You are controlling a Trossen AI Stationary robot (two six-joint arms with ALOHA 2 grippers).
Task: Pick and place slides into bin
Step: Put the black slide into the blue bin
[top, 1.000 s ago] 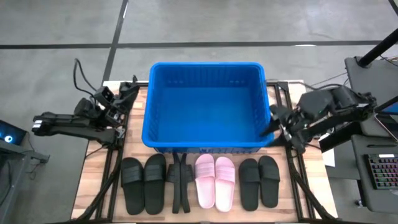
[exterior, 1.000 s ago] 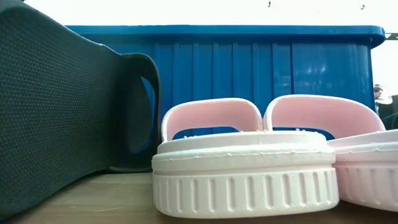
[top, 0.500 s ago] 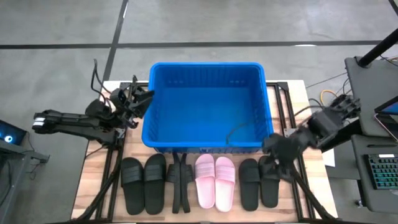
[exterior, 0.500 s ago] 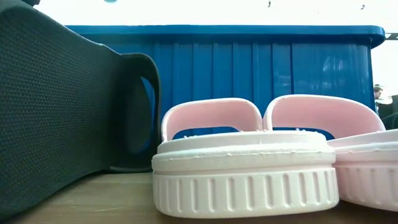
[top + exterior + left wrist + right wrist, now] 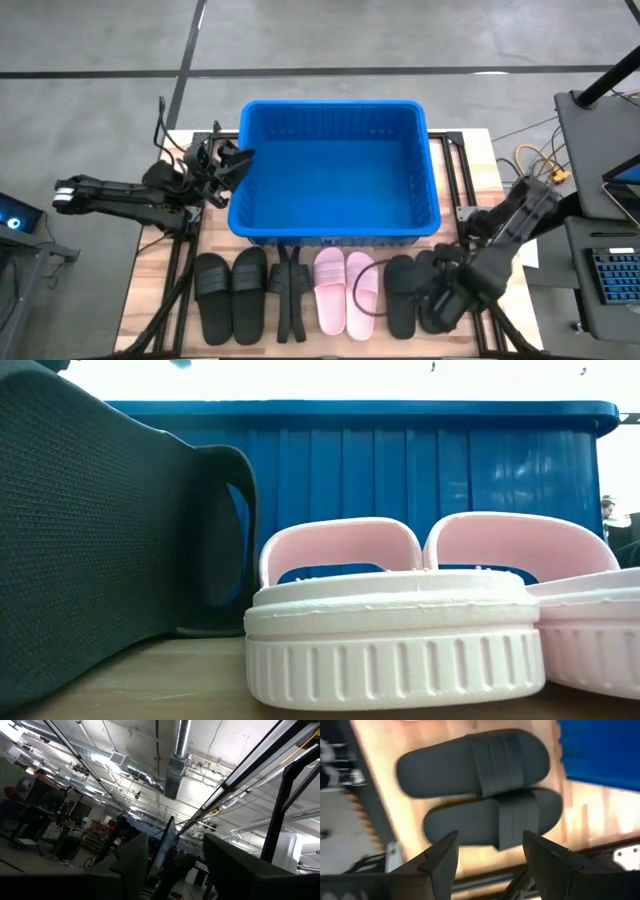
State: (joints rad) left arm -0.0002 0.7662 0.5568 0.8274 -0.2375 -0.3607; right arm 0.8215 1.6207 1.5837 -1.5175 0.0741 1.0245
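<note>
The blue bin stands at the middle of the table. Three pairs of slides lie in a row along the near edge, soles down: a black pair at the left, a pink pair in the middle and a black pair at the right. My right gripper hangs open above the right black pair, pointing down and touching nothing. My left gripper is open by the bin's left rim, tilted upward, with nothing between its fingers. The low view shows the pink slides' heels in front of the bin.
Another pair of black slides stands on edge between the left black pair and the pink pair. Black rails run along the table's left and right sides. A desk with a keyboard stands beyond the right edge. The bin holds nothing.
My right gripper has swung from beside the bin's right wall toward the near edge and down. It has tipped over to point down above the right black pair. My left gripper has edged toward the bin's left rim. No slide has moved.
</note>
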